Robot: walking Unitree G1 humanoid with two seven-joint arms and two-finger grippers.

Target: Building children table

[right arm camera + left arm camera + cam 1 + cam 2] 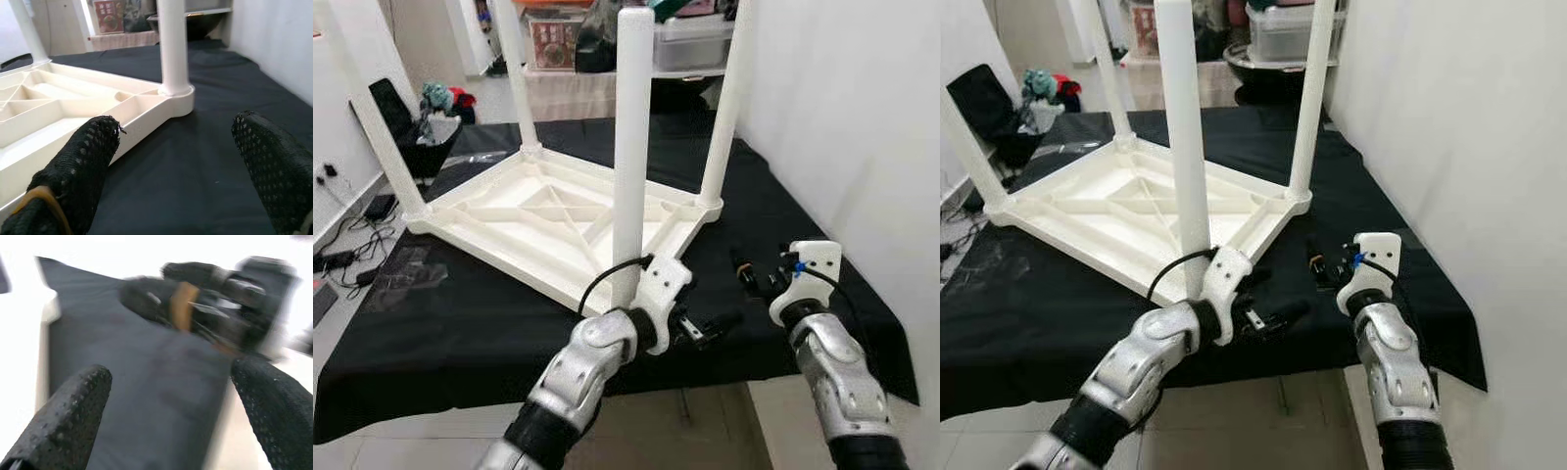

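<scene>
A white children's table [538, 220] lies upside down on a black-covered worktop [460, 323], with its legs pointing up. The near leg [632, 147] stands at the front corner, just behind my left wrist. My left gripper [710, 328] is open beside that corner, low over the cloth, pointing right. In the left wrist view its fingers [68, 421] are spread and frame my blurred right gripper [220, 298]. My right gripper [751, 276] is open with nothing in it, right of the table, aimed at the right corner leg [172, 44].
A white wall [862, 117] runs close along the right side of the worktop. Storage bins [690, 39] sit on a shelf behind. A black chair with clothes [411, 127] and floor cables [352, 245] are at the left. The worktop's front edge [705, 377] is near my arms.
</scene>
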